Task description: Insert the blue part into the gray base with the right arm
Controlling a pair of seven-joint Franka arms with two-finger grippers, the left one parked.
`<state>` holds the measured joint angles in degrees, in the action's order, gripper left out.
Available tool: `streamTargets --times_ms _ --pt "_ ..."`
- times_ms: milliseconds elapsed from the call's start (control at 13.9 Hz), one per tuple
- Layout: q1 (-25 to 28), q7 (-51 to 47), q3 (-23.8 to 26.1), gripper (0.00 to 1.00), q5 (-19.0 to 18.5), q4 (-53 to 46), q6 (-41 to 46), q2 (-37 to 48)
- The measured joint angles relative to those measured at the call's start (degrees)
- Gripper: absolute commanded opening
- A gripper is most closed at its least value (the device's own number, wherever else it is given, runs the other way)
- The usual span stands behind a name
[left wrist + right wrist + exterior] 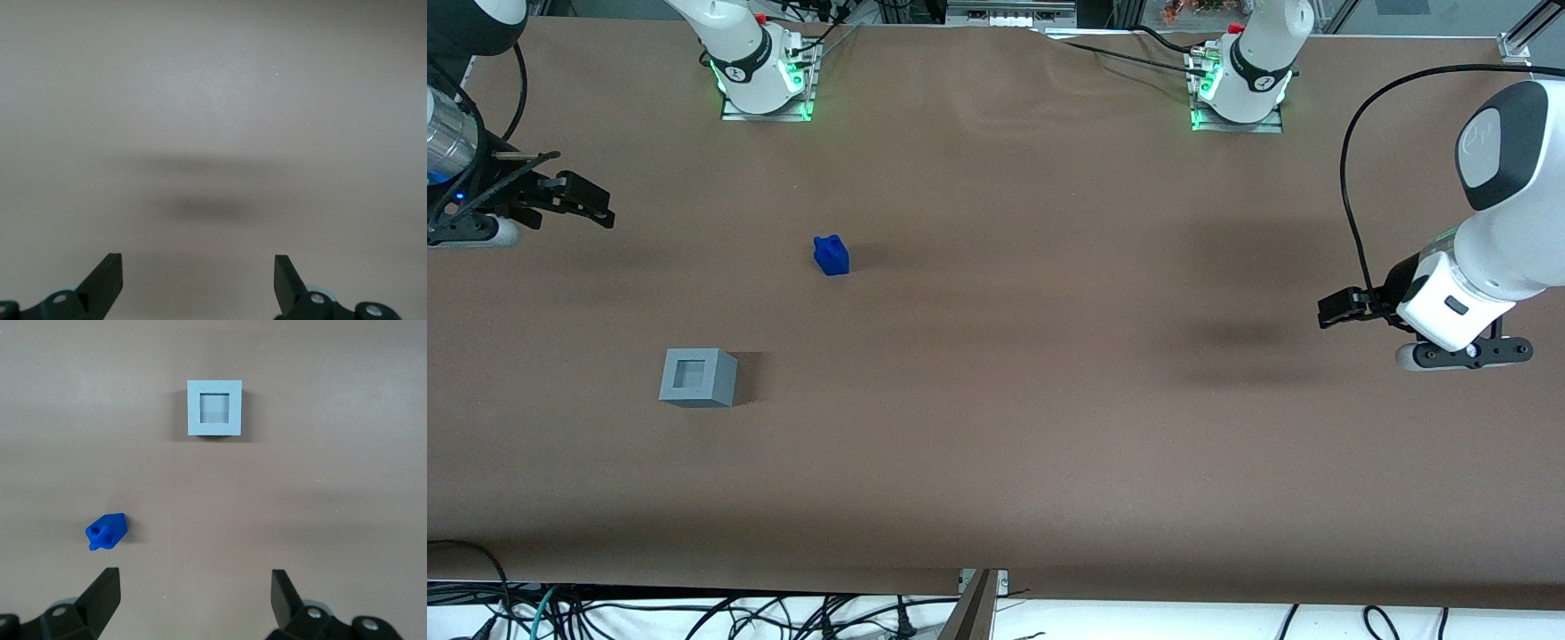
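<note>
The right arm (449,133) is hanging over the working arm's end of the table (1049,444), and its black gripper (591,209) is holding nothing, with its two fingers (100,597) spread wide apart. The blue part (831,255) is sitting on the table well apart from the gripper, out toward the middle. The gray base (698,378) is sitting nearer to the front camera than the blue part, and the two are not touching.

The blue part is standing up with its bumpy, notched top facing up. In the wrist view it (107,531) is looking a bit like a wedge with a small nub sticking out at one end; I cannot tell its long side for sure.

The gray base (214,408) is a smooth plastic cube sitting flat, with its square hole pointing straight up. The table is wearing a dull brown cover with soft wrinkles.
</note>
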<state>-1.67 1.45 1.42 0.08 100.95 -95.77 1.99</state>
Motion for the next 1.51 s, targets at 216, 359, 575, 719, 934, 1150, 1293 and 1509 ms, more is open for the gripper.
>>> streamTargets --times_ms 216,359,575,719,934,1150,1293,1509 --pt "0.00 -0.99 0.00 1.00 -0.01 0.00 0.10 0.00" --pt "0.00 -1.11 0.00 1.00 -0.01 0.00 0.12 -0.01" --pt "0.01 -1.13 0.00 1.00 -0.01 0.00 0.14 -0.04" --pt "0.01 -1.13 0.00 1.00 -0.01 0.00 0.16 -0.11" --pt "0.01 -1.13 0.00 1.00 -0.01 0.00 0.17 -0.18" --pt "0.02 -1.13 0.00 1.00 -0.01 0.00 0.19 -0.19" --pt "0.03 -1.13 0.00 1.00 -0.01 0.00 0.22 -0.20" --pt "0.03 -1.14 0.00 1.00 -0.01 0.00 0.24 -0.23"
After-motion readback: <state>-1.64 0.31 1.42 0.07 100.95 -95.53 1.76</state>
